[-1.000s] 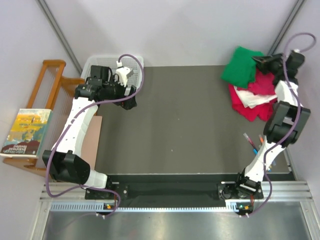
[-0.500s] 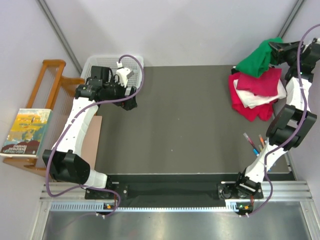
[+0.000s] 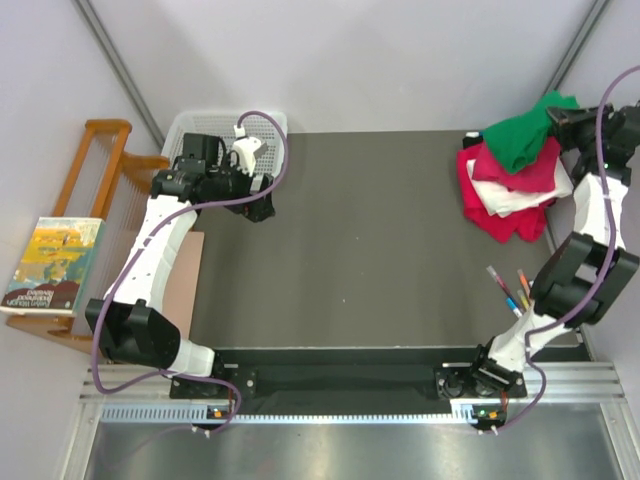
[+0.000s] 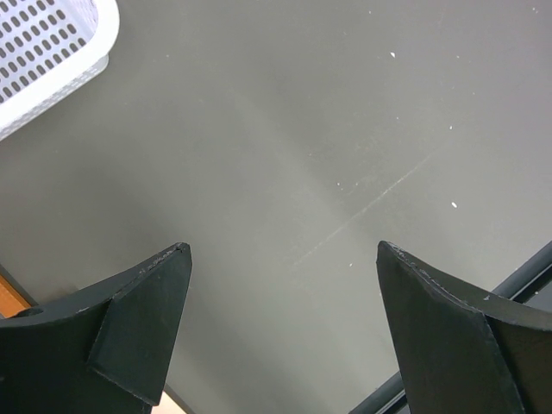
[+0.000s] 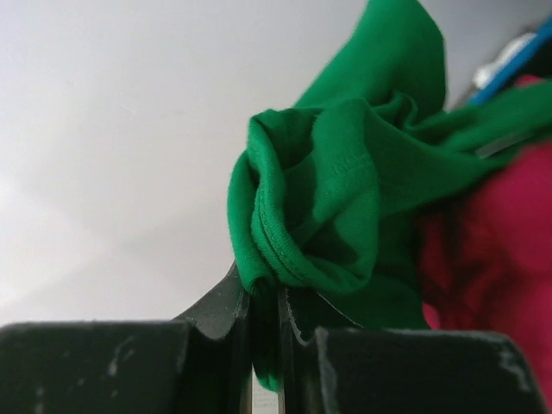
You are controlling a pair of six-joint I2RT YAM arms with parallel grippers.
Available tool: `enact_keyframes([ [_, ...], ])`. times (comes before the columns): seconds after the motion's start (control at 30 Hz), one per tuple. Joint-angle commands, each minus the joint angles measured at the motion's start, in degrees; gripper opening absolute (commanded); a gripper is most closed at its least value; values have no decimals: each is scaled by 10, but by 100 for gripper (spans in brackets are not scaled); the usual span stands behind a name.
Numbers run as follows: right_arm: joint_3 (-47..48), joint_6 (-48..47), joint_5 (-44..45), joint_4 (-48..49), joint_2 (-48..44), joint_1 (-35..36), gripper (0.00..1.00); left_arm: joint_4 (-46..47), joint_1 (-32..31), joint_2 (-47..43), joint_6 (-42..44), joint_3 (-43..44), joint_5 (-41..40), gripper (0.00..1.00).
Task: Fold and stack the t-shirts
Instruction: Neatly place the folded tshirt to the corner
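Softly crumpled green tee point(image 5: 345, 198) in right gripper point(image 5: 267, 302)

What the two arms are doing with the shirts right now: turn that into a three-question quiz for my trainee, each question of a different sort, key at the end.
1. True or false: the right tool is shut on the plain bright green cotton t-shirt.
2. Pick one. The left tool is: A) open above the bare dark grey tabletop; B) shut on a white shirt; C) shut on the green shirt.
3. Fill in: in the pile at the table's far right corner, the white cotton t-shirt lies under a ____ one.

Key
1. True.
2. A.
3. The magenta-pink cotton t-shirt.
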Motion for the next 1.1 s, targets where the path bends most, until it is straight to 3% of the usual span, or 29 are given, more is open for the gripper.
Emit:
enact_keyframes([
  [0.0, -99, -63, 91, 1, -117, 4, 0, 11, -2, -22, 5, -3, 6, 93],
  [0.13, -208, -76, 159, -10, -176, 7, 1, 12, -2, -24, 5, 1, 11, 93],
  [0.2, -245, -94, 196, -23, -193, 14, 12, 10, -2, -23, 5, 4, 12, 93],
  [0.23, -252, -102, 208, -25, -198, 18, 21, 7, -2, -23, 5, 7, 11, 93],
  [0.27, -257, -113, 221, -27, -203, 24, 48, 3, -2, -24, 7, 7, 11, 93],
  [0.37, -233, -149, 272, -68, -202, 51, 74, 1, -2, -30, 12, 7, 7, 93],
  [0.4, -221, -160, 287, -76, -200, 61, 77, -2, -2, -33, 13, 7, 5, 93],
  [0.67, -57, -184, 347, -201, -222, 108, 90, -2, -2, -34, 8, 2, 6, 93],
  [0.77, 34, -182, 308, -261, -205, 119, 92, 3, -2, -28, 0, 1, 10, 93],
  [0.83, 65, -172, 237, -278, -185, 117, 92, 10, -2, -24, -2, -7, 11, 93],
  [0.97, 214, -158, 184, -446, -82, 117, 91, 17, -2, -19, -4, -20, 10, 93],
  [1.03, 191, -145, 156, -413, -90, 118, 92, 20, -2, -21, -2, -29, 4, 93],
  [1.07, 108, -112, 140, -354, -121, 119, 92, 25, -2, -21, -1, -31, 1, 93],
])
